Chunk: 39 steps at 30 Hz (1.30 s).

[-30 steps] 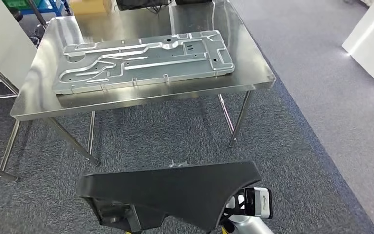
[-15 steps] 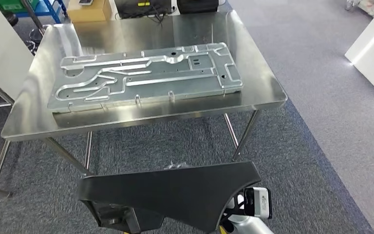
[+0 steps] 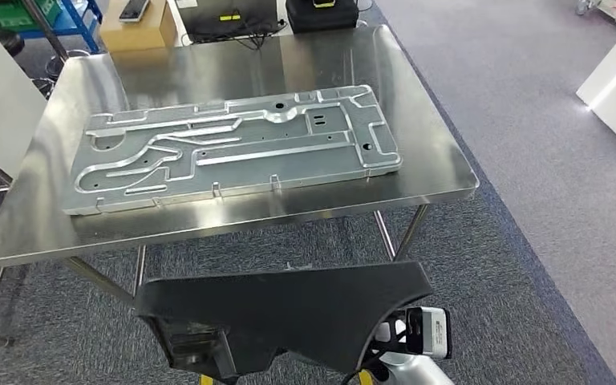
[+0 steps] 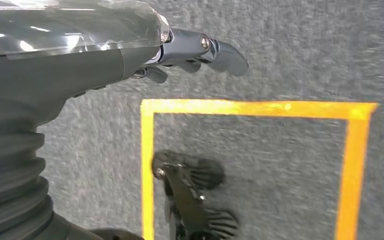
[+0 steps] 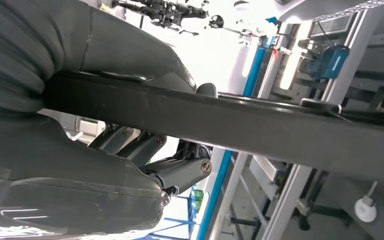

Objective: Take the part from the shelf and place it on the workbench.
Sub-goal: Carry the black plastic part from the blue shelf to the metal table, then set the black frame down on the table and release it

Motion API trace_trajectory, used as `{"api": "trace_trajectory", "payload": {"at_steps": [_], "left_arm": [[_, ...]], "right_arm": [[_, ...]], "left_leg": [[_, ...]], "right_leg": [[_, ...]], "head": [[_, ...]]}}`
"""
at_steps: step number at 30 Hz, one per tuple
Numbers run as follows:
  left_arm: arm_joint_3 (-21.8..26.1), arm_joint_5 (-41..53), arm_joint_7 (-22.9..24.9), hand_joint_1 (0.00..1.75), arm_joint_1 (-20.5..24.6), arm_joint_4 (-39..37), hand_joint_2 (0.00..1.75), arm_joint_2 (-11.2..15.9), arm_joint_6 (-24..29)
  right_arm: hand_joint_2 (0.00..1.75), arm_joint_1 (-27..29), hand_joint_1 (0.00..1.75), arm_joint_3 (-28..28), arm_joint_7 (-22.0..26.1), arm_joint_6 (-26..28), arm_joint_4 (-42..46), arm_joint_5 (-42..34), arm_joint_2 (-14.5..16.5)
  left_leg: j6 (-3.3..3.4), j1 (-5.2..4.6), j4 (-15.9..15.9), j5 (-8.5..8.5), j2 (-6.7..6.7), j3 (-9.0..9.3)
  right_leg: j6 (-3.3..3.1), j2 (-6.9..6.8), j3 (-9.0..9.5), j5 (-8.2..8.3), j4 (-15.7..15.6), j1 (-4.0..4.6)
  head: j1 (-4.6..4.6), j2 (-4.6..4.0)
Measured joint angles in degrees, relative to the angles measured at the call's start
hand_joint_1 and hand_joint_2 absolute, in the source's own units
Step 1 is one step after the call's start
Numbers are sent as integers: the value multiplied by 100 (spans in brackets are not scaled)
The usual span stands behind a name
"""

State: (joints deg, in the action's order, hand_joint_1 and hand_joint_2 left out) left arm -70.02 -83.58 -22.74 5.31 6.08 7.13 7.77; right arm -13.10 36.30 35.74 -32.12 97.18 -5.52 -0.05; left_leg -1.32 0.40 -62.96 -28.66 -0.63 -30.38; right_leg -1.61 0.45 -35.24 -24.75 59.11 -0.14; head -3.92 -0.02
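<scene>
Head view looks down on a stainless steel workbench point(image 3: 441, 172) standing on grey carpet point(image 3: 521, 265). A long machined aluminium plate point(image 3: 233, 148) lies flat on the workbench, running lengthways across it, its face cut with raised ribs and channels. Beyond the far edge of the workbench sit a cardboard box point(image 3: 132, 28) with a phone on top, a laptop point(image 3: 228, 18) and a black case point(image 3: 321, 12).

Low in the same view, close to the robot's body and well short of the workbench, is the black plastic part point(image 3: 289, 309), a broad flat panel with a tapered right end, held level above the carpet.

Right wrist view shows the right hand point(image 5: 105, 130) clamped on an edge of that part point(image 5: 260, 130): the thick thumb presses on one face and the darker fingers point(image 5: 180, 170) curl against the other, so the panel's edge runs between them as a dark bar across the picture. Behind it stands an aluminium-framed shelf point(image 5: 300, 75) with blue uprights.

Left wrist view shows the left hand point(image 4: 130, 55) over the carpet, just outside a rectangle of yellow floor tape point(image 4: 252, 107). Its dark fingers point(image 4: 215, 50) are bent inward and close together; they touch nothing visible. They are only slightly curled, and stick out plainly beyond the hand's cover.
</scene>
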Motion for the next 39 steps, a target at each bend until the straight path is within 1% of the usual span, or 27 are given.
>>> {"api": "trace_trajectory", "payload": {"at_steps": [1, 4, 5, 6, 8, 9, 11, 12, 15, 16, 17, 19, 20, 21, 22, 23, 24, 25, 26, 29, 31, 32, 34, 35, 36, 37, 39], "left_arm": [[-1, 0, -1, 0, 7, 0, 175, -2, -2], [-1, 0, 2, 0, 0, 0, 175, -1, -1], [-1, 0, 5, 0, -9, 0, 175, -1, -1], [-1, 0, 8, 0, -13, 0, 175, -1, -1], [0, 0, 23, 0, -15, 0, 175, 1, 3], [1, 0, 36, 0, -14, 0, 175, 3, 7], [2, 0, 67, 0, -13, 0, 175, 7, 20], [2, 0, 77, 0, -15, 0, 175, 8, 25], [2, 0, 90, 0, -15, 0, 175, 9, 32], [2, 0, 91, 0, -6, 0, 175, 8, 32], [2, 0, 92, 0, 3, 0, 175, 8, 32], [2, 0, 93, 0, 7, 0, 175, 8, 32], [2, 0, 93, 0, 1, 0, 175, 8, 32], [2, 0, 93, 0, -3, 0, 175, 8, 32], [2, 0, 93, 0, -6, 0, 175, 8, 32], [2, 0, 92, 0, -5, 0, 175, 7, 32], [3, 0, 90, 0, -1, 0, 175, 7, 36], [5, 0, 87, 0, 3, 0, 175, 6, 42], [9, 0, 81, 0, 4, 0, 175, 6, 50], [45, 0, 44, 0, 5, 0, 175, 8, 64], [75, 0, -2, 0, 7, 0, 175, 11, 55], [84, 0, -26, 0, 5, 0, 175, 14, 47], [89, 0, -70, 0, -4, 0, 175, 15, 29], [88, 0, -98, 0, -11, 0, 175, 12, 21], [87, 0, -127, 0, -18, 0, 175, 7, 11], [87, 0, -159, 0, -22, 0, 175, 4, -5], [84, 0, -200, 0, -17, 0, 175, 15, -53]], "right_arm": [[175, 0, 175, -2, -1, 8, 13, 2, 2], [175, 11, 175, -6, -1, 87, 28, 68, 3], [175, 14, 175, -6, -1, 130, 28, 102, 3], [175, 15, 175, -6, 0, 168, 28, 125, 3], [175, 11, 175, -6, 0, 215, 38, 115, 3], [175, 7, 175, -6, 0, 221, 44, 88, 3], [175, 0, 175, -6, -1, 222, 54, 32, 6], [175, -3, 175, -6, 0, 222, 55, 16, 8], [175, -11, 175, -6, 1, 222, 88, 5, 12], [175, -16, 175, -6, 1, 222, 99, 2, 12], [175, -18, 175, -6, 1, 222, 100, 0, 10], [175, -7, 175, -6, 1, 222, 97, -1, 5], [175, 1, 175, -6, 0, 222, 96, -1, 3], [175, 5, 175, -6, 0, 222, 96, -1, 1], [175, 5, 175, -6, -1, 222, 96, -1, 1], [175, 3, 175, -6, -1, 222, 97, -1, 1], [175, 2, 175, -6, -1, 225, 98, 3, 0], [175, 1, 175, -6, -1, 241, 108, 15, -1], [175, 2, 175, -7, -1, 273, 126, 43, -1], [175, 7, 175, -8, 1, 578, 247, 294, -6], [175, -44, 175, -17, 1, 1014, 309, 545, -18], [175, -112, 175, -40, 1, 1271, 306, 673, -29], [175, -328, 175, -152, 0, 1822, 223, 1001, -62], [175, -476, 175, -251, -1, 2191, 130, 1299, -84], [175, -651, 175, -359, -1, 2602, 6, 1671, -104], [175, -874, 175, -481, -6, 3067, -166, 2141, -127], [175, -1461, 175, -719, -48, 3817, -627, 3026, -168]], "left_leg": [[-24, 10, -278, -73, 8, -154], [-67, 25, -1147, -526, 20, -759], [-67, 25, -1219, -562, 21, -882], [-64, 25, -1089, -446, 23, -909], [-24, 20, -359, 100, 36, -710], [-1, 3, 2, 269, 50, -588], [51, -29, 354, 328, 75, -457], [77, -45, 363, 262, 75, -442], [182, 1, 457, 347, 54, -326], [209, 19, 490, 355, 50, -282], [227, 19, 504, 339, 49, -254], [249, 17, 503, 283, 43, -207], [248, 16, 502, 247, 35, -173], [242, 16, 500, 210, 24, -127], [230, 17, 497, 169, 13, -68], [214, 17, 494, 124, 4, -6], [189, 8, 487, 79, -4, 38], [159, 1, 485, 40, -10, 67], [127, -6, 488, 13, -12, 78], [32, 2, 515, -34, -3, 106], [-24, 15, 276, -177, 14, 17], [-48, 25, -23, -313, 21, -135], [-85, 32, -786, -587, 25, -586], [-93, 34, -1040, -607, 25, -775], [-93, 34, -1092, -513, 25, -872], [-83, 34, -936, -313, 26, -870], [-26, 23, -186, 190, 41, -628]], "right_leg": [[-29, -15, 55, -38, -8, -9], [-69, -67, 180, -167, -10, -5], [-65, -77, 230, -210, -10, -5], [-54, -89, 292, -256, -10, -4], [-24, -119, 424, -350, -11, -3], [-3, -133, 479, -391, -8, 2], [55, -147, 526, -461, -6, 14], [91, -148, 540, -491, -11, 19], [190, -126, 559, -608, 90, 28], [214, -110, 467, -707, 293, 25], [231, -92, 290, -840, 611, 10], [261, -81, -189, -1070, 1332, -9], [271, -78, -361, -1044, 1517, -17], [275, -77, -427, -892, 1482, -22], [271, -77, -377, -635, 1222, -26], [257, -76, -256, -355, 824, -28], [233, -71, -122, -162, 466, -20], [202, -64, -23, -53, 207, -12], [170, -56, 25, -36, 82, 1], [68, -36, 56, -77, 23, 10], [1, -41, 107, -89, -28, -15], [-25, -47, 128, -100, -42, -21], [-56, -48, 146, -127, -44, -16], [-60, -46, 157, -139, -43, -14], [-59, -43, 173, -153, -41, -11], [-55, -40, 197, -170, -39, -9], [-33, -37, 244, -201, -36, -3]], "head": [[-1, 0], [0, 0], [1, 0], [1, 0], [1, 0], [1, 0], [1, 0], [1, 0], [1, 0], [1, 0], [1, 0], [1, 0], [1, 0], [1, 0], [1, 0], [1, 0], [2, 0], [1, 0], [1, 0], [0, 0], [-1, 0], [-1, 0], [-1, 0], [-1, 0], [-1, 0], [-1, 0], [0, 0]]}}
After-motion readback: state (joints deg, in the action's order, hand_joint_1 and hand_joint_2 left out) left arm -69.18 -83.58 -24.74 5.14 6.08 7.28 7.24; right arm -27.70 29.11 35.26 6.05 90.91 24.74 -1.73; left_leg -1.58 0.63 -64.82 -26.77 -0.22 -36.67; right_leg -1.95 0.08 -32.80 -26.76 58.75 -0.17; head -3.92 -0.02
